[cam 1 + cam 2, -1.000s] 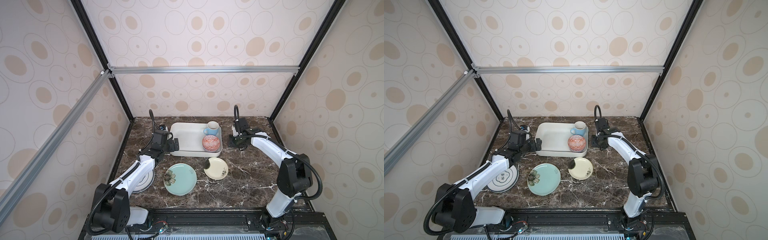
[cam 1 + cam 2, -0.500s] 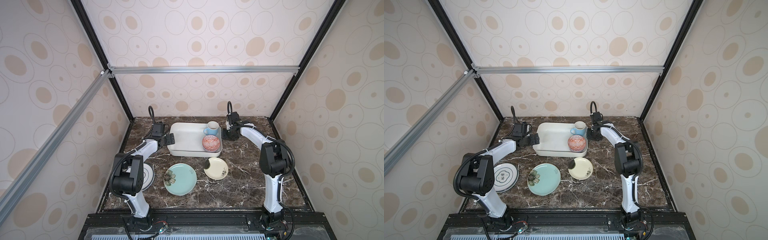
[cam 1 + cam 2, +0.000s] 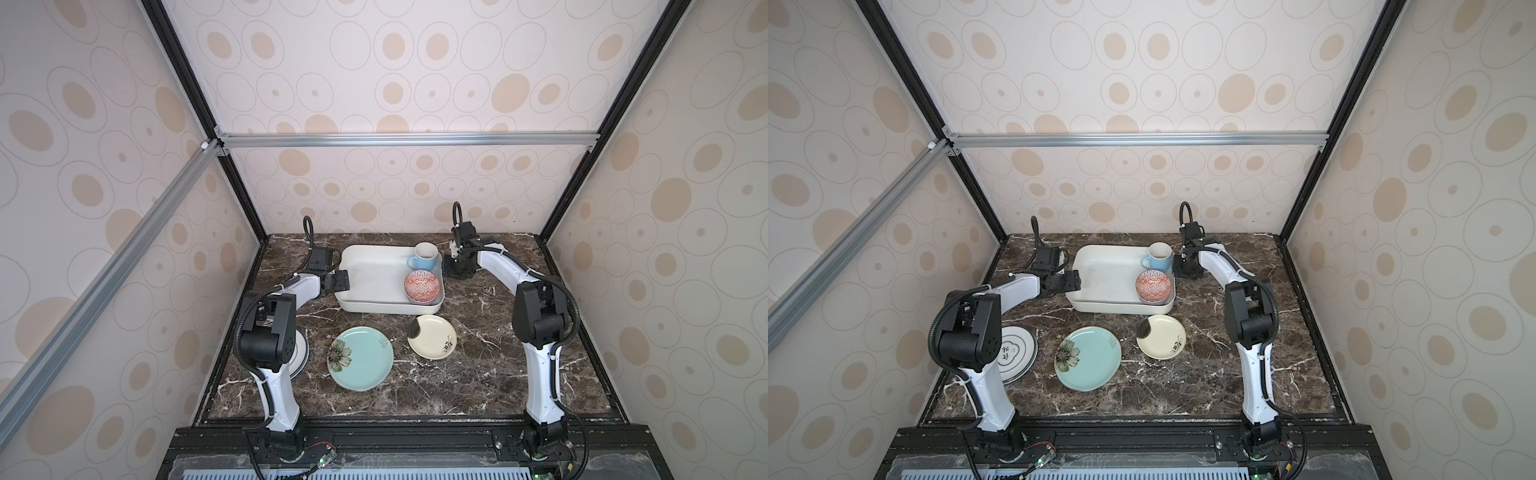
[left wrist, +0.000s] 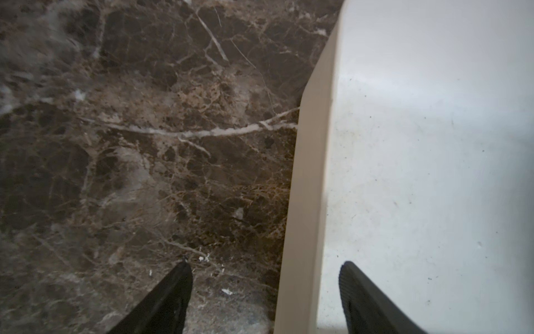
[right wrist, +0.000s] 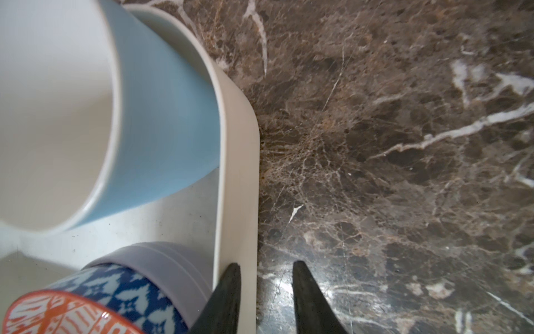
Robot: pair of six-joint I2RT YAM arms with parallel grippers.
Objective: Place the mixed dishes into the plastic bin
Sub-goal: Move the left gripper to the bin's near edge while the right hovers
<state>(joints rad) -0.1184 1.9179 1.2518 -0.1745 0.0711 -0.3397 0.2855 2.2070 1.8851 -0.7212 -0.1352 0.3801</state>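
While left hand [image 4: 265, 264] straddles the plastic bin [image 4: 312, 173] rim wide, right hand [image 5: 266, 263] adjoins narrow.

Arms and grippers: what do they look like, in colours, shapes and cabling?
The left arm and right arm match: white curved links, black boxy joint housings, black corrugated hoses held by white ties, and a black cable loop at each wrist. The jaws are black and tapered; a left one shows a ribbed face.
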